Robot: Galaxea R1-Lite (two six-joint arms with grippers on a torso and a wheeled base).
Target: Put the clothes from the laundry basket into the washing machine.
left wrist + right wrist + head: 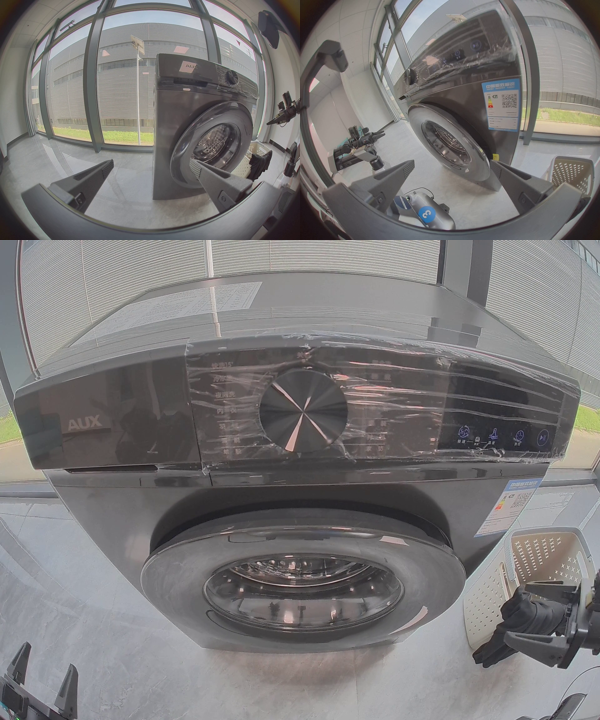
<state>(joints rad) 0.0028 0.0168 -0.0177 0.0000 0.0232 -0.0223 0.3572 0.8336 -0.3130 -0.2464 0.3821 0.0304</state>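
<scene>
A dark grey washing machine [300, 446] stands in front of me with its round door [303, 590] shut. The door [215, 145] [447, 143] shows in both wrist views too. To its right on the floor is a white laundry basket [550, 552] [243, 168] [572, 170]. A black garment [522, 621] [259, 162] hangs over the basket's near rim. My right gripper [517, 612] [451, 164] is open right by that garment, with nothing between its fingers in the wrist view. My left gripper [44, 674] [153, 168] is open and low, left of the machine.
Tall windows [122, 93] run behind the machine. Pale tiled floor [250, 684] lies open in front of the door and to the left. My own left arm, head and base show in the right wrist view.
</scene>
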